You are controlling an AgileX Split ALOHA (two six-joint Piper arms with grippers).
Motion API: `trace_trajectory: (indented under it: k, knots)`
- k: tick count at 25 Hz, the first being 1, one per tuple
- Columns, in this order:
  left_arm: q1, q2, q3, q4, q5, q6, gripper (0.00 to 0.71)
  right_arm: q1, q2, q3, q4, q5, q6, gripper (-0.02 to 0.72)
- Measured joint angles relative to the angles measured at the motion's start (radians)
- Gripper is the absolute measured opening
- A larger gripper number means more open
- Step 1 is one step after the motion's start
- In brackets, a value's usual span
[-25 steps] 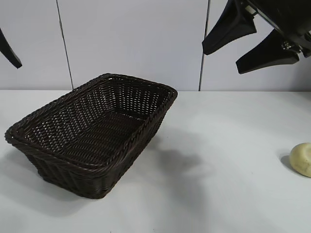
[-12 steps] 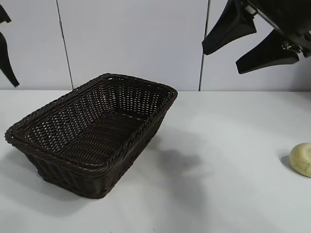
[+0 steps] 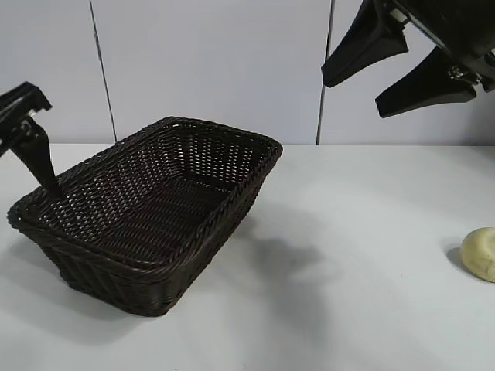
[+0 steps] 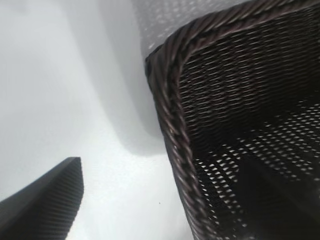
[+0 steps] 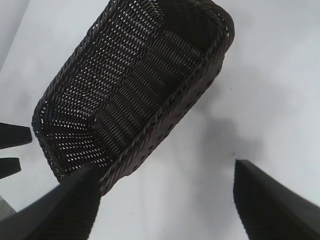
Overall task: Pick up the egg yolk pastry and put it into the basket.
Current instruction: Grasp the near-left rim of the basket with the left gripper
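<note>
The egg yolk pastry (image 3: 479,253), a small pale yellow bun, lies on the white table at the far right edge of the exterior view. The dark woven basket (image 3: 155,255) stands left of centre with nothing in it. My left gripper (image 3: 39,143) is open at the basket's left end. In the left wrist view it (image 4: 165,200) straddles the basket's braided rim (image 4: 170,100), with one finger outside and one over the inside. My right gripper (image 3: 352,97) hangs open high at the upper right, far above the pastry. In its own view it (image 5: 165,167) holds nothing, and the pastry is out of sight.
A grey panelled wall (image 3: 216,62) closes the back. Bare white table (image 3: 348,232) runs between the basket and the pastry. The right wrist view shows the basket (image 5: 165,115) from above, with the left gripper's fingers (image 5: 12,135) at its far end.
My left gripper has come down and in from the left edge to the basket's left end. The right gripper, basket and pastry have not moved.
</note>
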Motion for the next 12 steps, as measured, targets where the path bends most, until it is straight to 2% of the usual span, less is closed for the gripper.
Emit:
trace_trajectory:
  k: [5, 12]
  knots:
    - [0.000, 0.078, 0.000, -0.027, -0.074, 0.003, 0.605, 0.000, 0.000, 0.000, 0.000, 0.000, 0.000, 0.538]
    - [0.000, 0.180, 0.000, -0.053, -0.118, 0.005, 0.605, 0.000, 0.000, 0.000, 0.000, 0.000, 0.000, 0.538]
